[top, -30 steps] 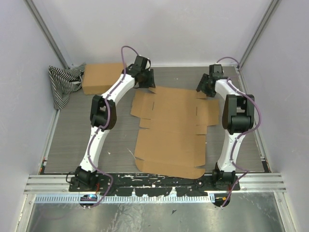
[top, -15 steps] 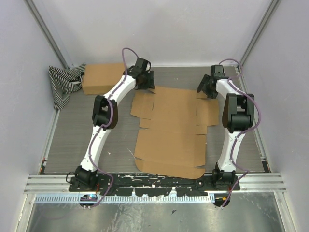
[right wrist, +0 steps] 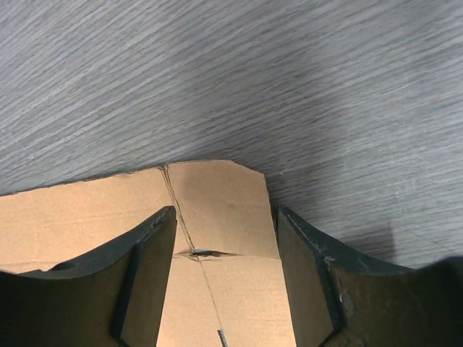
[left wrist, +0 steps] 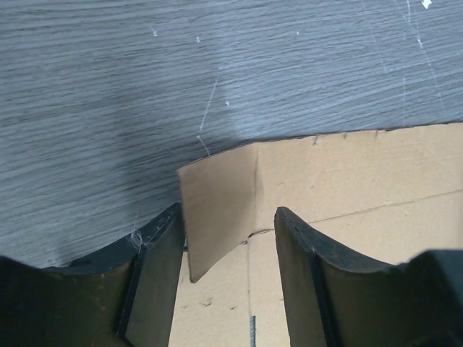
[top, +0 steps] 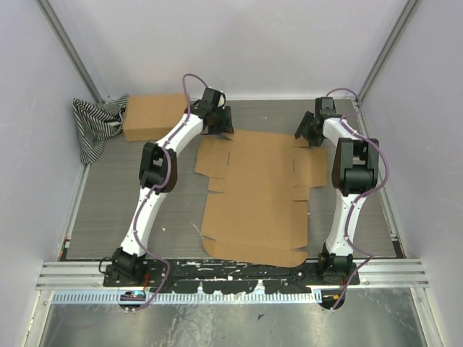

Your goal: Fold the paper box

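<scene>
While your left gripper (left wrist: 228,217) stands spread around a raised corner of the box (top: 257,191), close against one finger, your right gripper (right wrist: 226,213) is spread too, straddling the other far corner, which lies flat. From both grippers the box sprawls unfolded across the bench (top: 108,210), toward its near edge.

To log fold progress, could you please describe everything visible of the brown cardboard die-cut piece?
The plain brown corrugated die-cut paper box lies unfolded on the grey wood-grain table, side flaps and slits showing. Its far left corner tab is bent up inside the open left tool; the far right tab lies flat inside the open right tool.
</scene>
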